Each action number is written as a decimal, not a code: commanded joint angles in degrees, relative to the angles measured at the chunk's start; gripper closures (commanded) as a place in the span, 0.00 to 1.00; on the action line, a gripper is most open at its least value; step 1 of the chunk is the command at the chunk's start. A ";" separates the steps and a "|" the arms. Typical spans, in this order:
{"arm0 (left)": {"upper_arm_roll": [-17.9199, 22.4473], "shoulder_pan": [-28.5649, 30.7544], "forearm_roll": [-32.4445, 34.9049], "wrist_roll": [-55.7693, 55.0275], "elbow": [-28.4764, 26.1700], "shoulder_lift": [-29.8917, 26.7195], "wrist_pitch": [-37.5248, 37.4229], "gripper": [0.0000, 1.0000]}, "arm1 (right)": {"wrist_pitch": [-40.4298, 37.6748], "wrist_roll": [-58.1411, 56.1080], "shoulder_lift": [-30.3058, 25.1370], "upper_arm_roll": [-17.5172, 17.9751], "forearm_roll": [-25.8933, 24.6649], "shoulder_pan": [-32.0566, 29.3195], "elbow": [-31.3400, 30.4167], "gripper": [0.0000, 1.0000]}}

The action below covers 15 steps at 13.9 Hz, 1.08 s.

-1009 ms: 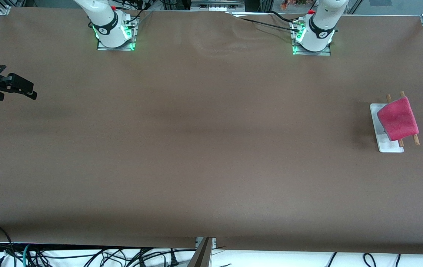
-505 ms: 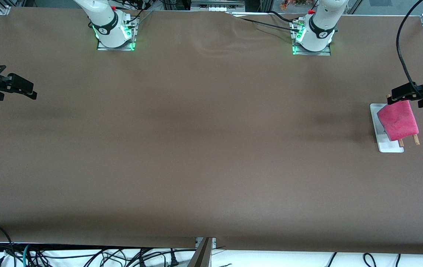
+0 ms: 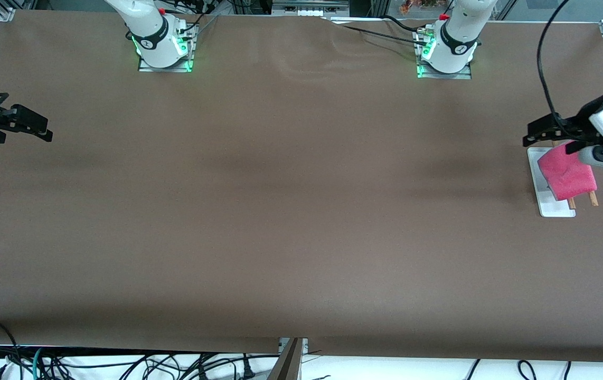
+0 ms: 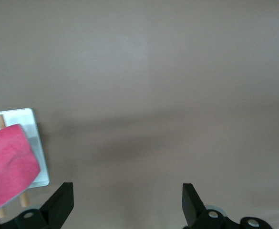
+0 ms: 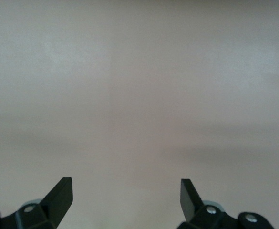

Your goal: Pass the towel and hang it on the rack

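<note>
The bright pink towel [image 3: 568, 177] hangs over the rack's two brown rods [image 3: 593, 199], above the white base [image 3: 555, 208], at the left arm's end of the table. My left gripper [image 3: 529, 134] is open and empty, up in the air over the part of the rack nearest the robots' bases. In the left wrist view the towel [image 4: 8, 164] and the base [image 4: 36, 143] show off to one side of the open left gripper [image 4: 127, 198]. My right gripper [image 3: 47, 130] is open and empty, waiting at the right arm's end of the table; its wrist view shows the open right gripper [image 5: 126, 193] over bare table.
The brown table [image 3: 291, 184] holds nothing else. The arms' bases [image 3: 164, 47] stand along the edge farthest from the front camera. A black cable [image 3: 544, 68] loops above the left gripper. Cables hang below the table's near edge.
My left gripper has come in from the table's end and moved over the rack toward the middle of the table. The towel and the right arm have not moved.
</note>
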 commanded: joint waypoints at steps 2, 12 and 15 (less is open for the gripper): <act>16.19 -15.66 -1.60 -1.71 -4.84 -5.27 2.24 0.00 | -0.08 -1.04 0.18 0.34 -0.50 -0.38 0.75 0.00; 52.95 -48.38 -1.69 -1.71 -7.49 -8.35 3.74 0.00 | 0.01 -1.05 0.18 0.25 -0.41 -0.47 0.75 0.00; 52.96 -48.39 -1.69 -1.80 -6.26 -7.56 3.83 0.00 | 0.01 -1.05 0.36 0.25 -0.41 -0.47 0.75 0.00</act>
